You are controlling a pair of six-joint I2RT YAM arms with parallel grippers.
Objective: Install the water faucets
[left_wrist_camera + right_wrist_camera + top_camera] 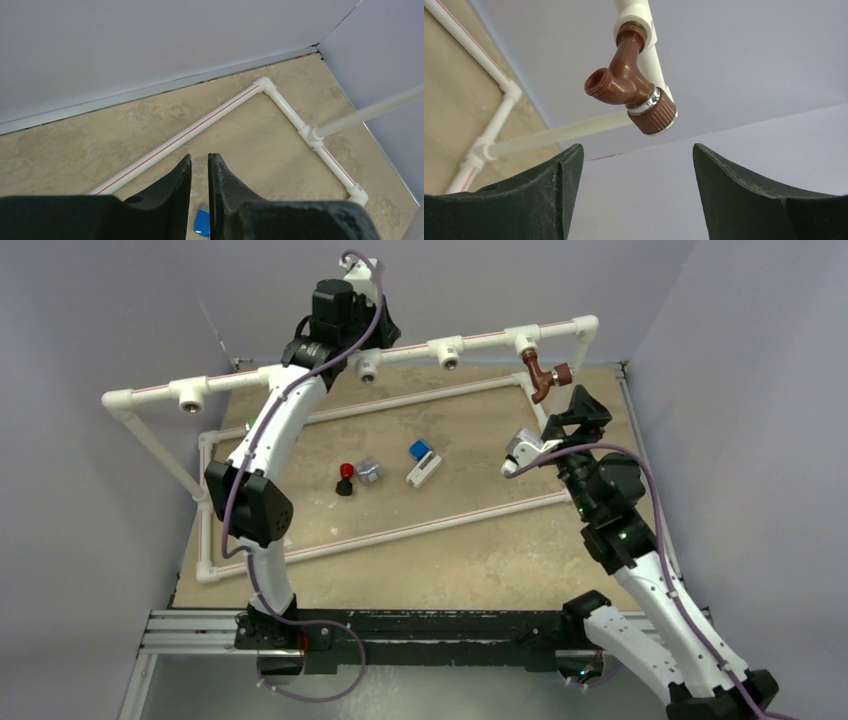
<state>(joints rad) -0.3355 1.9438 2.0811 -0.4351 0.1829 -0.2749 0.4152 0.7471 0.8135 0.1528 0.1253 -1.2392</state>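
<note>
The reddish-brown faucet (543,376) hangs from the right-hand tee of the raised white pipe rail (300,370), spout pointing down. In the right wrist view the reddish-brown faucet (629,82) sits in a white socket (636,12), with a ribbed cap and chrome ring at its side. My right gripper (638,147) is open and empty, just below the faucet and apart from it; it also shows in the top view (580,402). My left gripper (200,157) is up by the rail's middle, fingers almost together, holding nothing. The green faucet is mostly hidden by my left arm.
A red-and-black knob (345,478), a small grey block (370,470) and a blue-white block (422,462) lie mid-table. A white pipe frame (400,532) lies on the table. Empty tee sockets (190,395), (368,366), (448,353) face forward. Walls stand close behind and to the right.
</note>
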